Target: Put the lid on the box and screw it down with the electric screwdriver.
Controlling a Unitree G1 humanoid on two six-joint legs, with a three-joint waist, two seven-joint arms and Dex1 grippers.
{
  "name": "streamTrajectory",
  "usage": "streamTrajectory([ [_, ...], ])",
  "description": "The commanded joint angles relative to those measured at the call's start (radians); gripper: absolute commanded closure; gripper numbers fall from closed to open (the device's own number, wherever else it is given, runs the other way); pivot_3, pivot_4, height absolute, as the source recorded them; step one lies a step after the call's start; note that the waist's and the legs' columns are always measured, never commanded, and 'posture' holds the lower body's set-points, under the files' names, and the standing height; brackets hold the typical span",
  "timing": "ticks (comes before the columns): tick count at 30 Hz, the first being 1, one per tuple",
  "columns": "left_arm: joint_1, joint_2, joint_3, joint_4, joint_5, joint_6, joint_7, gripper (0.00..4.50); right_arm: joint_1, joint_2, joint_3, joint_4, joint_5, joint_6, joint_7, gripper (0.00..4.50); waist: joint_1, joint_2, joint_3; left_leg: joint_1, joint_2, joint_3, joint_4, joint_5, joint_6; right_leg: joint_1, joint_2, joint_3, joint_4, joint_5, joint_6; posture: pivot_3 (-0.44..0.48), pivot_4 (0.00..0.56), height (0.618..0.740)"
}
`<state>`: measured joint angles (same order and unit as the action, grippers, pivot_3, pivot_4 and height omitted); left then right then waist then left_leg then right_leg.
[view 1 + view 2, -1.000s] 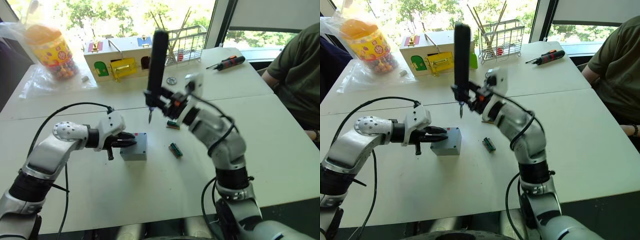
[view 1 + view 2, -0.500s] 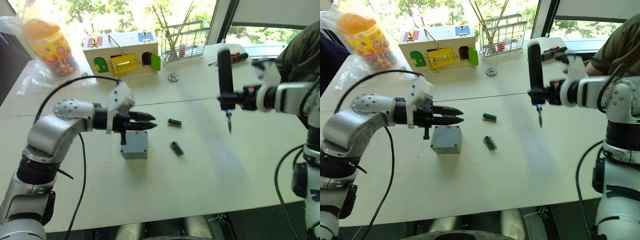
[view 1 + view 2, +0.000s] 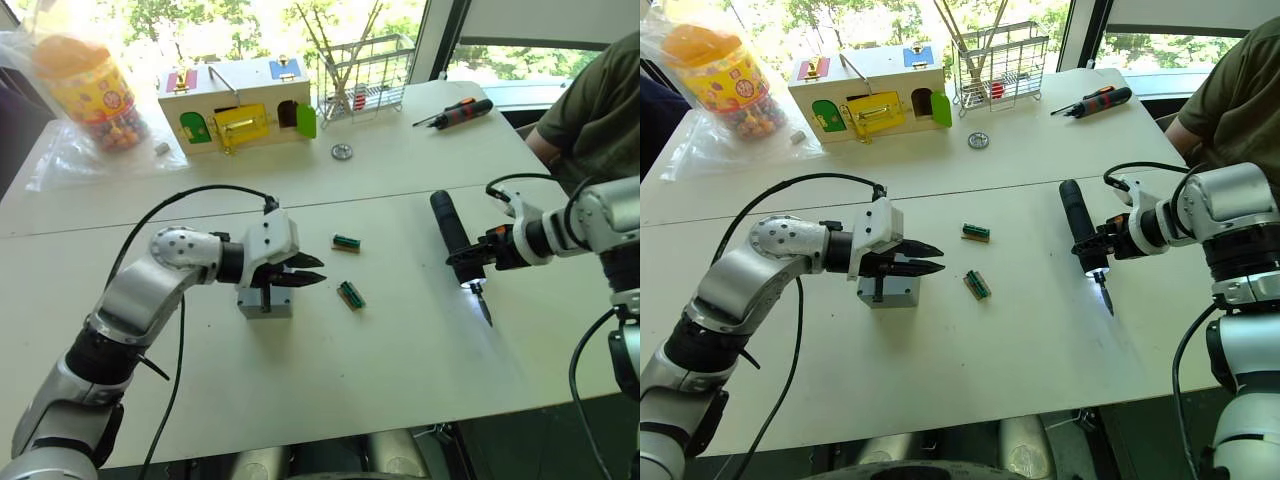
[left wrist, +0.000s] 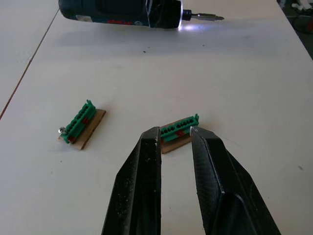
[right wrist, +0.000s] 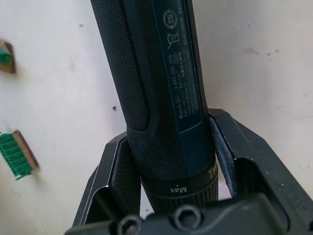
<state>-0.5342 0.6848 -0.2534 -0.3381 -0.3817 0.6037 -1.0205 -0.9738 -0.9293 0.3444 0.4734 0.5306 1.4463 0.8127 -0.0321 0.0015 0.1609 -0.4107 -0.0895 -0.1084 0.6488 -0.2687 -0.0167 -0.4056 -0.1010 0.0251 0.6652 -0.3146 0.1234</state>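
Right wrist view shows your right gripper (image 5: 171,196) clamped round the screwdriver (image 3: 1077,225), low over the surface at its right side; it looks heavy and rigid, so grip mid-body. Your left gripper (image 3: 930,257), slightly spread, hovers over the box (image 3: 888,290), hiding whether the lid is on.

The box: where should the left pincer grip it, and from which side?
Grip the box across two opposite flat side walls, coming straight down from above. It sits upright on the table, directly beneath the left pincer, whose fingers point sideways over it with a narrow gap; open wider first.
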Motion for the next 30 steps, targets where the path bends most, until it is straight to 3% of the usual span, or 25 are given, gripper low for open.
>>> streamTrajectory([
  [1,0.010,-0.001,0.029,-0.036,0.000,-0.005,0.018,3.56,-0.067,0.012,0.052,0.072,-0.080,-0.067,0.062,2.70,0.001,0.000,0.000,0.000,0.000,0.000,0.001,0.000,0.000,0.000,0.000,0.000,0.000,0.000,0.000,0.000,0.150,0.740],
  [3,0.014,0.001,0.030,-0.033,0.004,-0.007,0.024,3.56,-0.082,0.022,0.081,0.105,-0.112,-0.089,0.096,2.70,0.006,0.000,0.000,0.000,0.000,0.000,0.001,0.000,0.000,0.000,0.000,0.000,0.000,0.000,0.000,0.000,0.150,0.740],
  [5,0.017,0.007,0.029,-0.027,0.009,-0.011,0.027,3.56,-0.088,0.029,0.108,0.121,-0.138,-0.102,0.127,1.68,0.010,0.000,0.000,0.000,0.000,0.000,0.001,0.000,0.000,0.000,0.000,0.000,0.000,0.000,0.000,0.000,0.150,0.740],
  [9,0.018,0.019,0.040,-0.019,0.010,-0.010,0.029,3.56,-0.083,0.028,0.129,0.109,-0.171,-0.104,0.177,0.20,0.017,-0.001,-0.001,0.000,0.000,-0.001,0.003,0.000,0.000,0.001,0.000,0.000,0.000,0.000,0.000,0.000,0.150,0.740],
  [10,0.018,0.025,0.045,-0.016,0.011,-0.010,0.028,3.56,-0.081,0.027,0.129,0.106,-0.179,-0.105,0.182,0.02,0.018,-0.002,-0.001,0.000,0.000,-0.001,0.003,0.000,0.000,0.001,0.000,0.000,0.000,0.000,0.000,0.000,0.150,0.740],
  [22,-0.024,0.079,0.113,0.059,-0.012,-0.012,-0.005,3.56,-0.073,0.019,0.008,0.019,-0.201,-0.111,0.169,0.02,0.019,-0.002,-0.001,0.000,-0.001,-0.001,0.003,0.000,-0.001,0.001,0.000,-0.001,0.001,0.000,0.000,0.000,0.150,0.740],
  [30,-0.027,0.166,0.201,0.198,0.012,-0.029,-0.030,3.56,-0.028,-0.022,-0.093,-0.308,-0.203,-0.292,0.173,0.02,0.015,-0.002,-0.001,0.000,0.000,-0.001,0.001,0.000,-0.001,-0.001,0.000,-0.001,0.002,0.000,0.000,0.000,0.150,0.740],
])
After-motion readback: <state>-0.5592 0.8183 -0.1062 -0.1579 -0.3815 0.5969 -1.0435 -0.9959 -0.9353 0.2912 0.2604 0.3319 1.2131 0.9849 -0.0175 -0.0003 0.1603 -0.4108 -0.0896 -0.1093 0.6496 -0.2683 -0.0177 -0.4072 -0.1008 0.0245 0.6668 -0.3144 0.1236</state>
